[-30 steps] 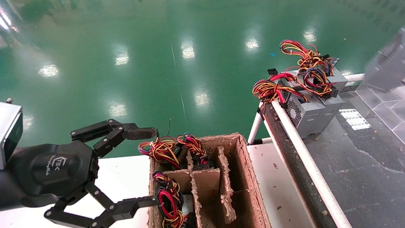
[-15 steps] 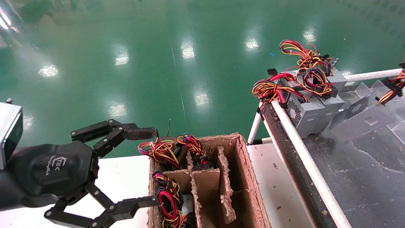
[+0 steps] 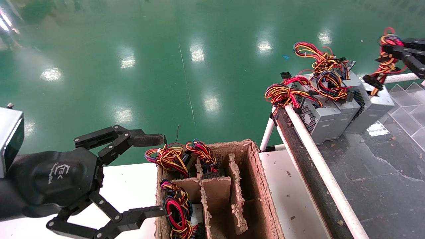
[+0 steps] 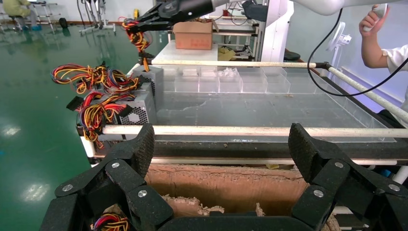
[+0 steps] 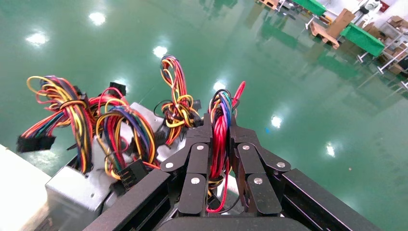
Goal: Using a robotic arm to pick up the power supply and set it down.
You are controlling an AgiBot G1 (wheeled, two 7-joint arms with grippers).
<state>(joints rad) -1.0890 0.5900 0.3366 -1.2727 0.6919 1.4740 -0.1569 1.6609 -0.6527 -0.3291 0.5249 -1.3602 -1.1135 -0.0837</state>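
The power supply (image 3: 374, 103), a grey metal box, stands at the end of a row of like boxes on the dark belt. Its red and magenta wire bundle (image 3: 386, 43) rises from it. My right gripper (image 3: 396, 50) is above the box at the far right edge, shut on that bundle. In the right wrist view the red wires (image 5: 220, 139) run pinched between the fingers of the right gripper (image 5: 221, 122). My left gripper (image 3: 159, 175) hangs open beside the cardboard box, holding nothing. The left wrist view shows the left gripper (image 4: 221, 149) with jaws wide apart.
A cardboard box (image 3: 257, 186) with dividers holds several wired units (image 3: 171, 156). Three other grey boxes (image 3: 320, 116) with yellow and orange wires sit by the white rail (image 3: 315, 156). Clear plastic trays (image 4: 231, 84) line the belt's far side. Green floor lies beyond.
The power supply came in blurred from the right, hanging by its wires, and now stands against the row of grey boxes. The right gripper has come into view. The left arm has not moved.
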